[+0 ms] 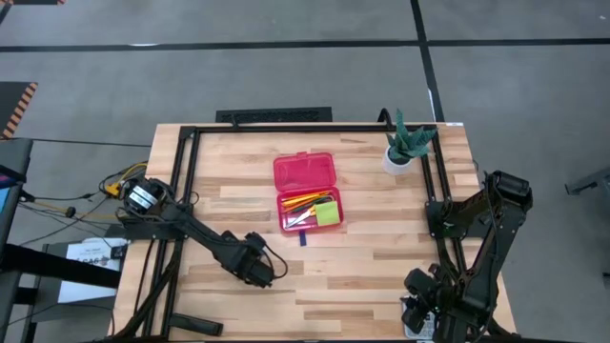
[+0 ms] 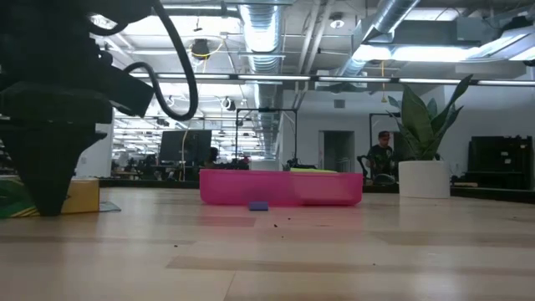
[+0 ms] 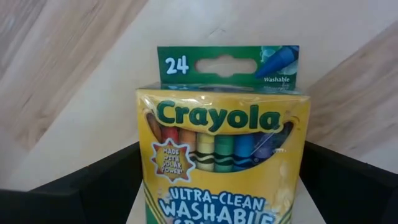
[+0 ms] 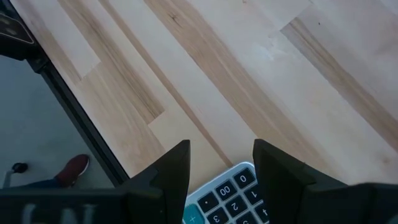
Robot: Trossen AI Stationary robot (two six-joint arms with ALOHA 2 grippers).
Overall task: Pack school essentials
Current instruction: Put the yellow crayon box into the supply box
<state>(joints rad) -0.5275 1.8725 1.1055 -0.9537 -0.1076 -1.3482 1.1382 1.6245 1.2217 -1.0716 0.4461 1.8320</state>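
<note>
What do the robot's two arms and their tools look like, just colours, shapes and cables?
Both arms are dark, near-black, built of chunky jointed segments. The left arm has a pale silver module at its base with yellow and orange cables trailing off it. In the low view a black cable loops above its bulky dark wrist. The right tool has two flat, dark, tapering fingers. Blurred pale markings can be made out on the right gripper.

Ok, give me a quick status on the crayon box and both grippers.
Left gripper around the crayon box, low over the table. Right gripper open above the calculator at the near right corner. Pink case open, path clear.
</note>
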